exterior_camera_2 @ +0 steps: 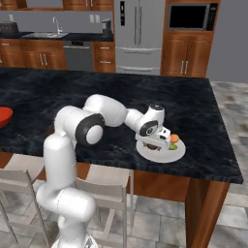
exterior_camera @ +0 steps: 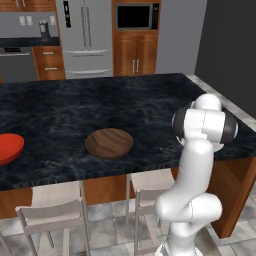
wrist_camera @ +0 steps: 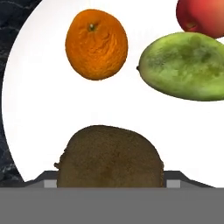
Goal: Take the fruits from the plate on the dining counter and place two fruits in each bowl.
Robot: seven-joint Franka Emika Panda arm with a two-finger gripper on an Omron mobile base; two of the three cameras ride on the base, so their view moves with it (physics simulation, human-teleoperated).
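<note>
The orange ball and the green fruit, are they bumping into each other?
Apart. The hand view shows bare white plate between the orange ball and the green fruit.

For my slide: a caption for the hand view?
Fingers straddle the brown fruit on the white plate.

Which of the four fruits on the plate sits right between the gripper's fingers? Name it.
The olive-brown round fruit, low in the hand view between the two fingertips. The orange ball, green oblong fruit and red-orange fruit lie farther off on the plate.
</note>
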